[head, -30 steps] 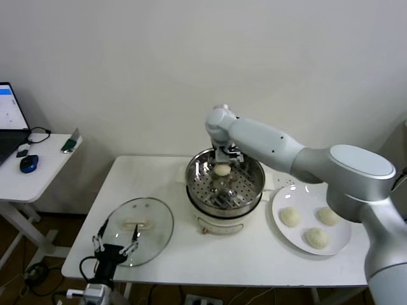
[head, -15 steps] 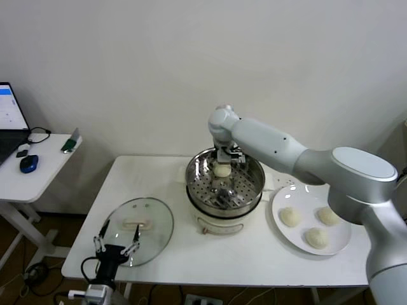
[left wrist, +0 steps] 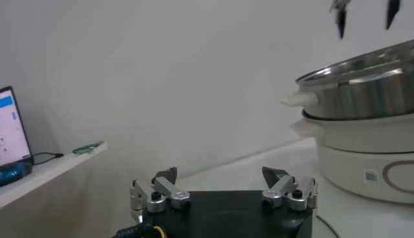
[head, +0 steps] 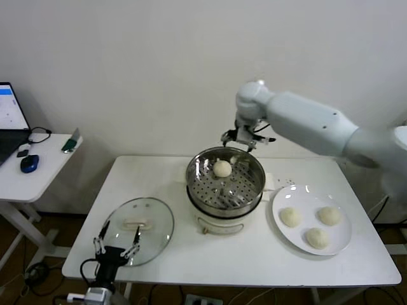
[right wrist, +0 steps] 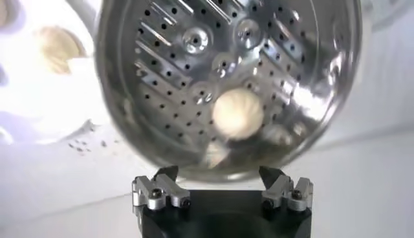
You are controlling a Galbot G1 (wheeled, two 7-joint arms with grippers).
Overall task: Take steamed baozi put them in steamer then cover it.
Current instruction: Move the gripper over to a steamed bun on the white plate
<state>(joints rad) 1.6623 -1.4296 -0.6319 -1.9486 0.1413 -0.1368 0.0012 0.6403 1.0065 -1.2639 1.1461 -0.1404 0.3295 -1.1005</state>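
White is the table (head: 191, 254) that carries everything, and the shiny round stainless-steel steamer (head: 224, 185) on its cream-white electric pot base (head: 219, 223) serves as the landmark. Far to the steamer's left, on a separate small side table (head: 32, 175), sit an open laptop (head: 9, 124) and a blue mouse (head: 28, 163). Nearer, left of the steamer and toward the table's front edge, the round clear glass cover (head: 138, 229) with a metal rim and cream-white bar handle lies flat. The left gripper (head: 116, 248) waits at the front edge of that cover, well apart from the steamer, its fingers spread wide with nothing between them; its own wrist camera shows the same open fingers (left wrist: 165, 189) and the steamer's steel wall (left wrist: 362, 84) off to one side.

Inside the steamer, one smooth domed cream-white steamed baozi (head: 222, 168) rests on the perforated floor toward the back wall; the right wrist view looks straight down on it (right wrist: 237, 114). The right gripper (head: 245, 141) hangs above the steamer's back rim, just right of that bun and clear of it, fingers parted and empty.

To the steamer's right a flat white plate (head: 340, 241) holds the other three buns: one (head: 290, 216) nearest the steamer, one (head: 329, 215) farther right, and one (head: 317, 237) toward the front
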